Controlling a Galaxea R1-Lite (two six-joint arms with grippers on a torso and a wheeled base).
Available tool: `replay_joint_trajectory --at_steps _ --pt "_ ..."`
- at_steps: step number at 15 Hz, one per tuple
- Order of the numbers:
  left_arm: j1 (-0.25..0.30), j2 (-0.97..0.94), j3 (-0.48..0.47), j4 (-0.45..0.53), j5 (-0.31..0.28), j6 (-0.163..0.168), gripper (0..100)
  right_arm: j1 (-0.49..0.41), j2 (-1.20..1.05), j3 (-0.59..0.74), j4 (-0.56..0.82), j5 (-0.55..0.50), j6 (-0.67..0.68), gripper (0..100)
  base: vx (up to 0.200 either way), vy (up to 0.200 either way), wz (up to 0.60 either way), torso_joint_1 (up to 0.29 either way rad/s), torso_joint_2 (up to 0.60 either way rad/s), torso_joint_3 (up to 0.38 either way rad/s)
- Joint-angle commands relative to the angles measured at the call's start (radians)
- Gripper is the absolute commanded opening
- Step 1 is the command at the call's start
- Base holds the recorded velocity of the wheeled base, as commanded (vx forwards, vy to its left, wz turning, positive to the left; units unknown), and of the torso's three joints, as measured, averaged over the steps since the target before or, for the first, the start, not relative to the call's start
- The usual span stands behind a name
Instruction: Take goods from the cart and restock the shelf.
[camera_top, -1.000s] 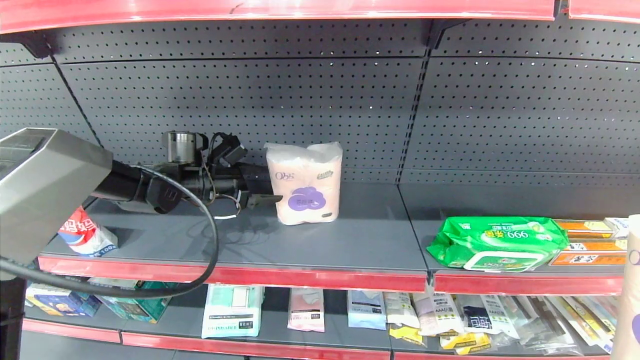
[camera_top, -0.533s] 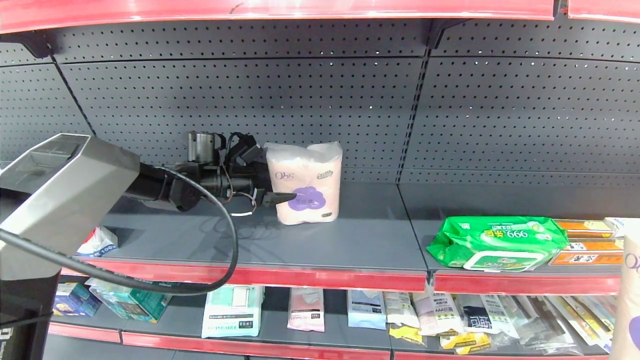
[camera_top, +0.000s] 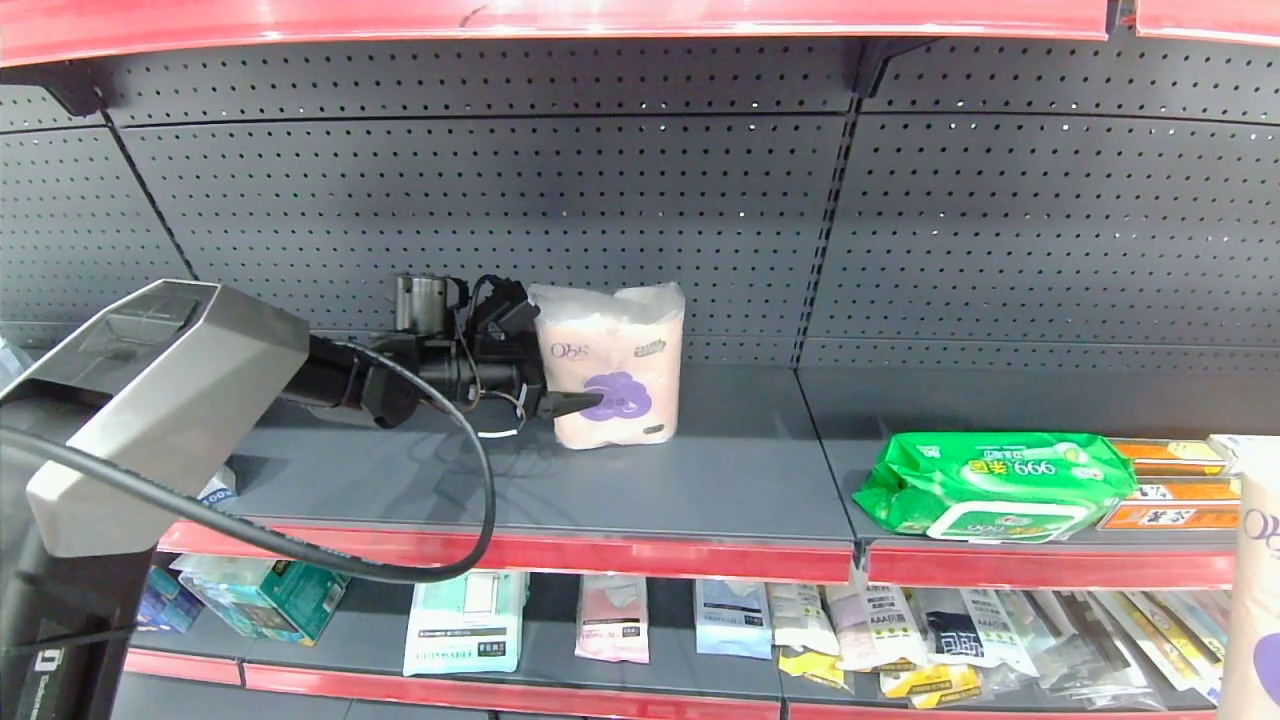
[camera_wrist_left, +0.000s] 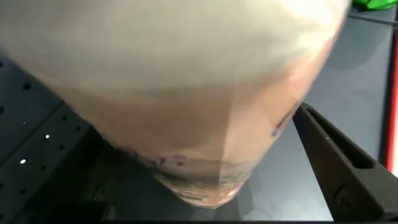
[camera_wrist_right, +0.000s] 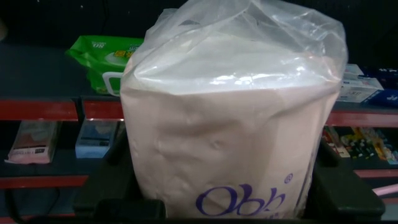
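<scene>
Tissue pack (camera_top: 610, 365) on shelf (camera_top: 700, 480): left gripper (camera_top: 578, 390) open astride it (finger just clear); skewed closing could topple it. Right gripper (camera_wrist_right: 217, 205) clamps spare pack (camera_wrist_right: 230, 124).

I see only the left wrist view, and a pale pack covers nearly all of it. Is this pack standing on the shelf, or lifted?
Observer: Standing. The tissue pack is upright on the middle shelf, with the left hand around it.
Operator: What does the right arm carry?
Observer: The right hand grips a second tissue pack.
Operator: Is there room beside the first pack?
Observer: Yes, bare shelf separates it from a green wipes pack farther right.
</scene>
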Motion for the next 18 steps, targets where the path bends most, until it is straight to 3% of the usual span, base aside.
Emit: replay_joint_trajectory --at_steps 1,4,6,7,14,16,18 --pt "-0.005 0.022 -0.043 0.001 0.000 -0.002 100 0.000 0.003 -0.001 0.000 0.001 -0.001 0 0.000 0.000 0.00 0.000 0.00 0.000" --pt "-0.014 0.029 -0.054 0.001 0.002 -0.004 100 0.000 0.003 -0.001 0.000 -0.001 -0.001 0 0.000 0.000 0.00 0.000 0.00 0.000" --pt "-0.019 0.031 -0.057 -0.001 0.002 -0.024 100 0.000 0.003 -0.001 0.000 -0.001 -0.001 0 0.000 0.000 0.00 0.000 0.00 0.000" --pt "-0.022 0.032 -0.060 -0.001 0.000 -0.030 0 0.000 0.003 0.001 0.000 -0.001 -0.001 0 0.000 0.000 0.00 0.000 0.00 0.000" --pt "-0.031 0.043 -0.048 -0.002 -0.014 -0.025 0 0.000 0.003 0.001 0.000 -0.001 -0.001 0 0.000 0.000 0.00 0.000 0.00 0.000" --pt "-0.030 0.034 -0.018 -0.053 -0.026 -0.025 0 0.000 0.008 -0.001 0.000 0.001 -0.001 0 0.000 0.000 0.00 0.000 0.00 0.000" --pt "-0.014 -0.009 0.078 -0.126 -0.051 -0.045 0 0.000 0.019 -0.002 -0.001 0.002 -0.001 0 0.000 0.000 0.00 0.000 0.00 0.000"
